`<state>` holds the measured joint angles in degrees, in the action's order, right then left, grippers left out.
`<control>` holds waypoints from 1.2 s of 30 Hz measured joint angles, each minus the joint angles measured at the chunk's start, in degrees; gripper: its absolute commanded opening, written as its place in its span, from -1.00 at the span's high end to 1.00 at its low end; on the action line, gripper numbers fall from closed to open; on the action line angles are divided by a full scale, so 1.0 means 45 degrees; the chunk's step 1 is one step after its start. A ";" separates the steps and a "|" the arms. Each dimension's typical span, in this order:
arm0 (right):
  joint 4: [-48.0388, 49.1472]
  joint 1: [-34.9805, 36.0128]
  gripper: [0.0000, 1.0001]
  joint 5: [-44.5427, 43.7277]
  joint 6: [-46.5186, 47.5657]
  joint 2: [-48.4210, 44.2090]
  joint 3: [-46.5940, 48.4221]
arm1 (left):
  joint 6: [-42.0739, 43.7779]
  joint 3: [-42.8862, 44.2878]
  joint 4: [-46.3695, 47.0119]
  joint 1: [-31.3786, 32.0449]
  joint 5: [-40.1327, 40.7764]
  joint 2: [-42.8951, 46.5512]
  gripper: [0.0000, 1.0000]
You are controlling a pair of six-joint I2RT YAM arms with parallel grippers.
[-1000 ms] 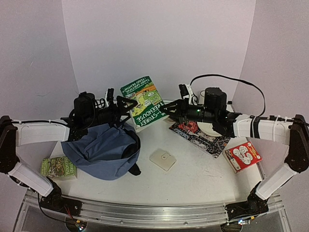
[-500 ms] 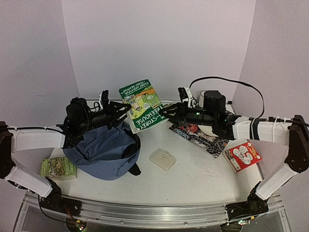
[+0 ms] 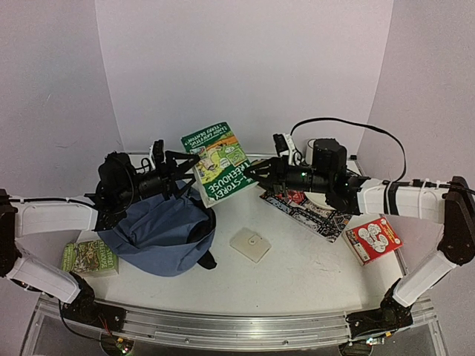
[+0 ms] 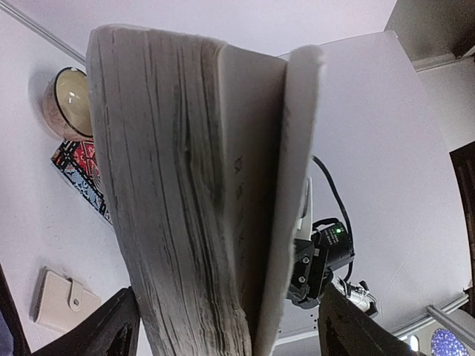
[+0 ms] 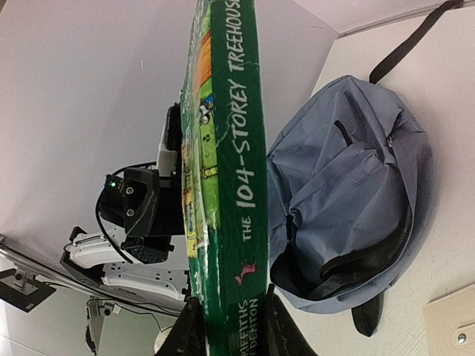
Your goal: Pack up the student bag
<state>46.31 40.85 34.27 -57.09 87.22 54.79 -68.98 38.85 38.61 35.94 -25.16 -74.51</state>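
Our right gripper (image 3: 251, 169) clamps the green book (image 3: 219, 157), left gripper (image 3: 185, 169) gapes around it — student bag (image 3: 159, 231) contents unseen; left arm has retreated only slightly.

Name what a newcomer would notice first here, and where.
A bright green book hangs in mid-air at the back, pinched at its spine by the right claw, with the left claw open around its page edge. Below left, the slate-blue student bag slumps on the table.
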 measured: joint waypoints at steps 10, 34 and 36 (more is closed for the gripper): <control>0.0943 0.0249 1.00 0.0400 -0.0676 0.0274 0.0656 | 0.0028 0.0029 0.0351 0.0000 -0.0048 -0.0524 -0.87; -0.0258 0.0315 1.00 -0.0269 0.0473 0.0573 0.0708 | -0.0144 -0.0184 0.0489 0.0000 0.0058 0.0658 0.15; -0.0406 0.0359 1.00 -0.0348 0.0591 0.0573 0.0708 | -0.0263 -0.0197 0.0380 0.0000 0.0056 0.0656 0.27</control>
<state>44.48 42.47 32.70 -54.43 89.80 57.98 -70.16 37.97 40.32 35.94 -24.91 -71.56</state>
